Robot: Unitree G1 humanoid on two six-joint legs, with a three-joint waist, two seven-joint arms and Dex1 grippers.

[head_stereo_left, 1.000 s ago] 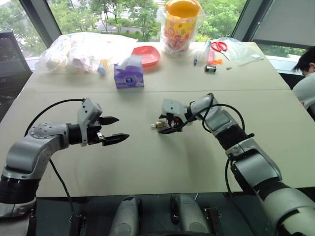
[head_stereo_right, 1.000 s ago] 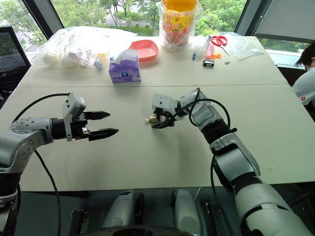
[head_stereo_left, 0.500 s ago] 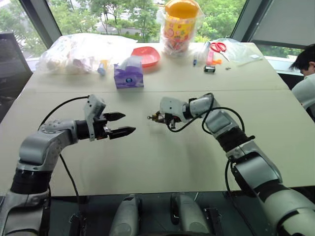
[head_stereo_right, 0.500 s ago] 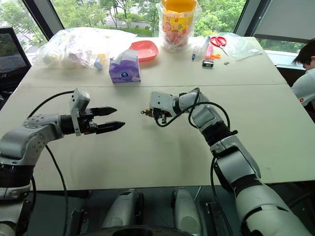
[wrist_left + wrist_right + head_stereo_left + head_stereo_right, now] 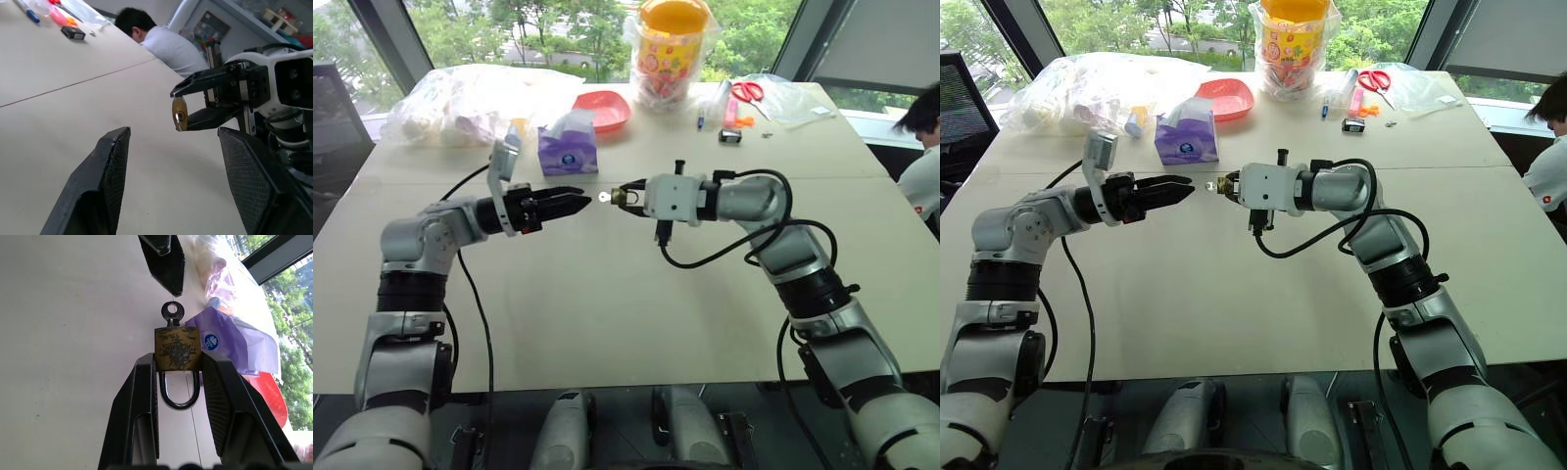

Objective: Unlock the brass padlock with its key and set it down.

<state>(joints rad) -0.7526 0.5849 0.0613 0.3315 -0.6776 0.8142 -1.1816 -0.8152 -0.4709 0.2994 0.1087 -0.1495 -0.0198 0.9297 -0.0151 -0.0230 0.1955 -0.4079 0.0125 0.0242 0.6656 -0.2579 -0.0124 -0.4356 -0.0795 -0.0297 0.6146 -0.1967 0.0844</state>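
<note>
Right gripper: closed on the brass padlock, one black finger pressed to each side of the brass body; held up off the table, pointing towards the left gripper.
Brass padlock: in the air above the middle of the table, gripped at its sides, its silver shackle turned back between the right gripper's fingers and seated in the body.
Key: stuck in the end of the padlock that faced away from the right gripper, its round bow with a hole jutting towards the left gripper.
Left gripper: fingers partly apart and holding nothing; level, pointing at the key, its tips just short of the bow. From the head views the gap looked very small, though touching could not be ruled out.
Background on the table: a purple tissue pack, a red dish, a yellow-lidded jar in a plastic bag, red-handled scissors at the far side.
Person: seated beside the table's right edge, in a white shirt.
</note>
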